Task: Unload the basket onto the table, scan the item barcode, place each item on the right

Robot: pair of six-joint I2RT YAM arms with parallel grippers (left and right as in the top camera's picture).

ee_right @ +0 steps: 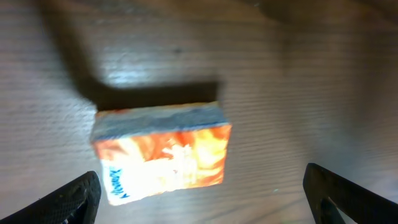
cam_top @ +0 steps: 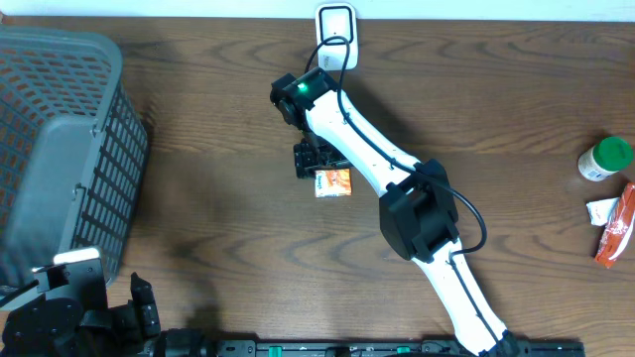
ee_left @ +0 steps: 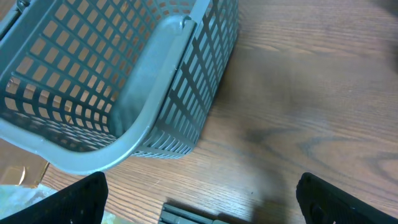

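The orange box [ee_right: 165,152] is laid flat on the wooden table [cam_top: 198,198] near its middle, printed face up. This is presumably so that it can be taken from above and turned toward the white device [cam_top: 335,28] at 12 o'clock, which is judged to be the scanner. The right gripper [cam_top: 311,159] is held just over the box, at the box's 11 o'clock in the overhead view. Its fingers [ee_right: 68,199] are seen wide apart on either side, and nothing is clamped. No barcode can be made out, as the wrist view is blurred. The left gripper [ee_left: 200,202] is parked at 7 o'clock beside the grey basket [ee_left: 143,93], likewise spread and empty, out of the working arm's way. Counted: one box, one basket, one white device, one green-lidded bottle [cam_top: 604,159] and one red pouch [cam_top: 615,226] at 3 o'clock, and two arms.
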